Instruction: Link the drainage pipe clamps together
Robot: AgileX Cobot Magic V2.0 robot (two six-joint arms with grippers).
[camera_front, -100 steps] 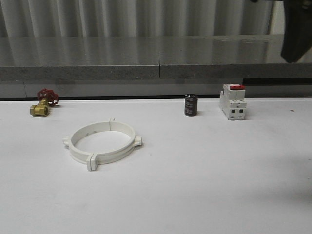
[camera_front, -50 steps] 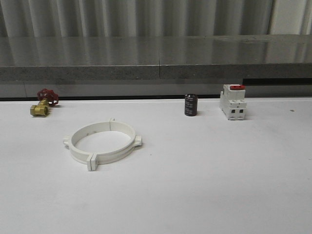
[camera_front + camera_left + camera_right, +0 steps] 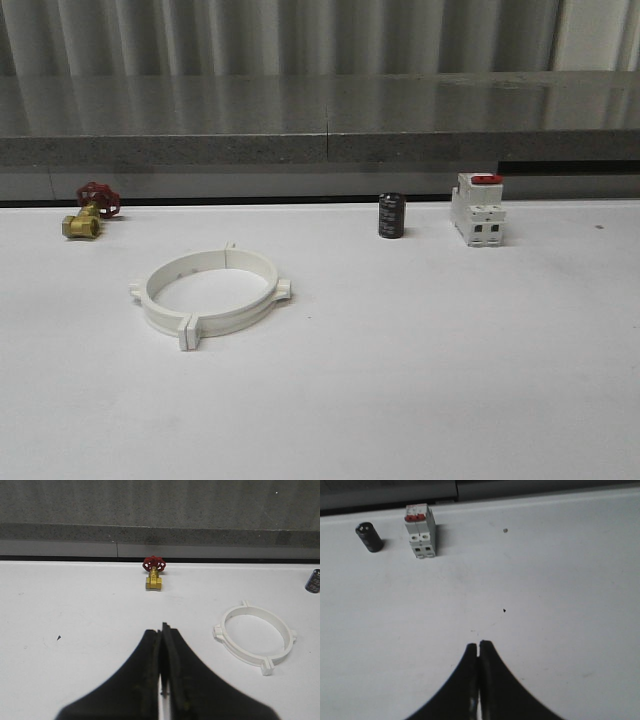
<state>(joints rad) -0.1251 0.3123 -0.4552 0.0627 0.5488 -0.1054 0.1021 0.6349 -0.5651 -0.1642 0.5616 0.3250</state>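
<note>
My left gripper [image 3: 161, 647] has its black, tapered fingers pressed together with nothing between them, hanging above bare table [image 3: 420, 360]. My right gripper [image 3: 479, 652] reads the same: fingers closed tip to tip, empty, over the white surface.

The drainage pipe clamps [image 3: 208, 293] lie flat on the left half of the table, well apart from both grippers. I see two white plastic half-bands meeting as one closed ring, smooth and matte, with small flat tabs jutting out around the rim; I can also see them from the left wrist [image 3: 255, 638].

Far left sits a brass valve [image 3: 82, 223] with a red handwheel. Far right stand a dark cylindrical capacitor [image 3: 391, 215] and a boxy white breaker [image 3: 477, 209] with a red switch.
</note>
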